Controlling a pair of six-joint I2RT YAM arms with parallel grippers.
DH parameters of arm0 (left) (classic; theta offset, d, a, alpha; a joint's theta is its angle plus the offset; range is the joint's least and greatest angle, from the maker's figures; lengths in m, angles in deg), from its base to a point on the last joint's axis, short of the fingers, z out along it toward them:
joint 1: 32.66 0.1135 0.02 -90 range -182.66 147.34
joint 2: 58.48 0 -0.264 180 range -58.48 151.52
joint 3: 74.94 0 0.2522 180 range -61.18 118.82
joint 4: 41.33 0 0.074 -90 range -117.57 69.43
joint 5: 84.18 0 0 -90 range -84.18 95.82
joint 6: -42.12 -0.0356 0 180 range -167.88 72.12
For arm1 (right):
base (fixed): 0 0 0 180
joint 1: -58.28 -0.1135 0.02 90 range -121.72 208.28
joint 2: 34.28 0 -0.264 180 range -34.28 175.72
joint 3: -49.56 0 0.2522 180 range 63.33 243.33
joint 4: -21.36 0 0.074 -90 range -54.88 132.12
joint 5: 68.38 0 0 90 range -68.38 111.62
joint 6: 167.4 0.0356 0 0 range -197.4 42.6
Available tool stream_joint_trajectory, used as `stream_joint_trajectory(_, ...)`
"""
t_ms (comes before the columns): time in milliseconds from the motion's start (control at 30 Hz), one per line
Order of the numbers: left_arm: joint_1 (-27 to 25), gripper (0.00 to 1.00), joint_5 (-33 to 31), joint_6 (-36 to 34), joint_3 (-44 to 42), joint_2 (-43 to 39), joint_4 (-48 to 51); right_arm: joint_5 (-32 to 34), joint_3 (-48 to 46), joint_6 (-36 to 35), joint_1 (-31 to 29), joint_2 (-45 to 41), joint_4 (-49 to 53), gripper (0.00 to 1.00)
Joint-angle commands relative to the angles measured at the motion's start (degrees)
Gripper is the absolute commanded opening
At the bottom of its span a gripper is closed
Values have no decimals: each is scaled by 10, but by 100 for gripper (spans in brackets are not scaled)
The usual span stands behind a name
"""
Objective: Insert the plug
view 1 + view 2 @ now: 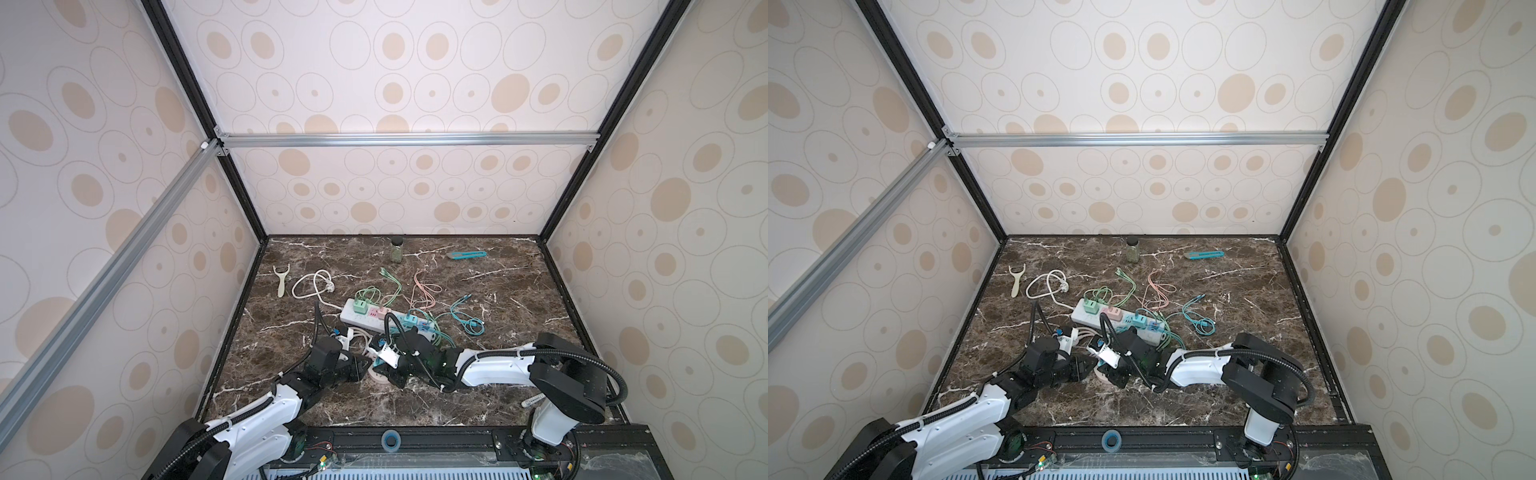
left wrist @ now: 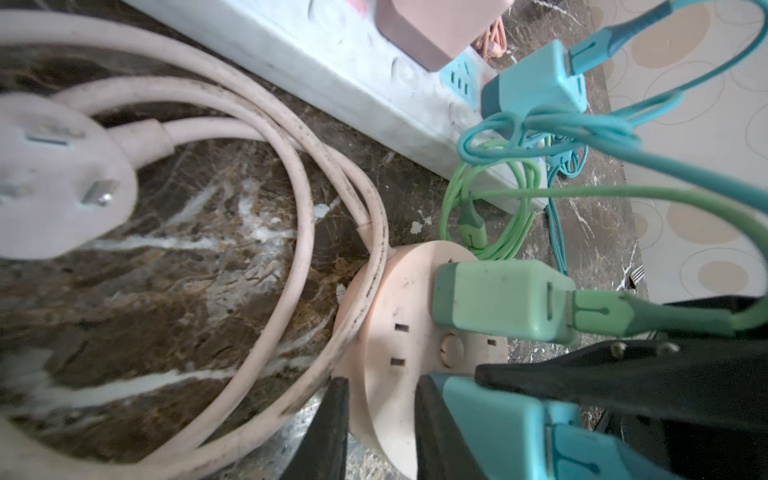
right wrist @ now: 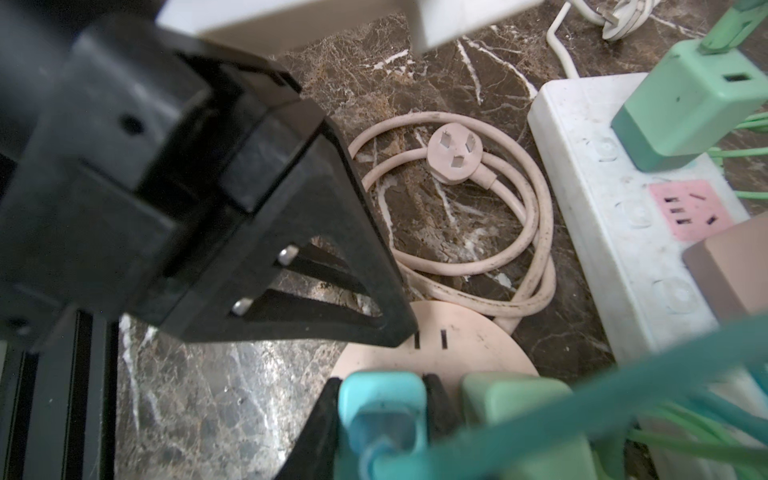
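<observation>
Over the rim of the round pink socket point(image 3: 469, 345): teal plug point(image 3: 378, 415), boxy with rounded corners, teal cable at its back, just beside a pale green plug point(image 2: 498, 299) seated in that socket. Right gripper point(image 3: 382, 384) clenched on the teal plug; left gripper point(image 2: 380, 395) clamps the socket's edge.

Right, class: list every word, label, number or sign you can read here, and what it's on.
No words, brands or numbers can be read anywhere.
Only sign: a small line-and-dot mark on the green cable end and the teal cable end.
</observation>
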Motion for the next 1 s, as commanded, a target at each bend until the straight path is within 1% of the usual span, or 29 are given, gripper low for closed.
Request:
stream_joint_trajectory(0,0,30,-13,0,16,-8,26,42,-35,6,-2,55,173,2)
stream_joint_trajectory(200,5,31,-23,-8,40,-14,71,57,-15,4,-2,13,186,8)
stream_joint_trajectory(267,10,32,-28,-12,48,-23,84,61,-6,4,-2,-1,195,15)
stream_joint_trajectory(333,16,32,-30,-16,54,-32,93,63,5,3,-2,-15,204,25)
stream_joint_trajectory(367,20,33,-31,-19,59,-36,97,64,11,3,-2,-21,209,28)
stream_joint_trajectory(467,32,36,-33,-30,71,-43,112,68,25,3,-2,-40,219,33)
stream_joint_trajectory(600,49,41,-36,-46,81,-41,118,66,45,5,-2,-68,233,36)
stream_joint_trajectory(633,55,43,-38,-50,82,-38,116,64,52,6,-2,-74,243,37)
stream_joint_trajectory(800,74,59,-57,-67,98,-29,109,61,69,8,-2,-112,282,42)
stream_joint_trajectory(867,79,70,-72,-85,109,-30,109,58,68,10,-2,-137,299,46)
stream_joint_trajectory(900,80,74,-82,-95,114,-32,109,57,67,11,-2,-149,306,47)
stream_joint_trajectory(967,83,82,-122,-119,124,-38,108,62,63,11,-2,-182,320,51)
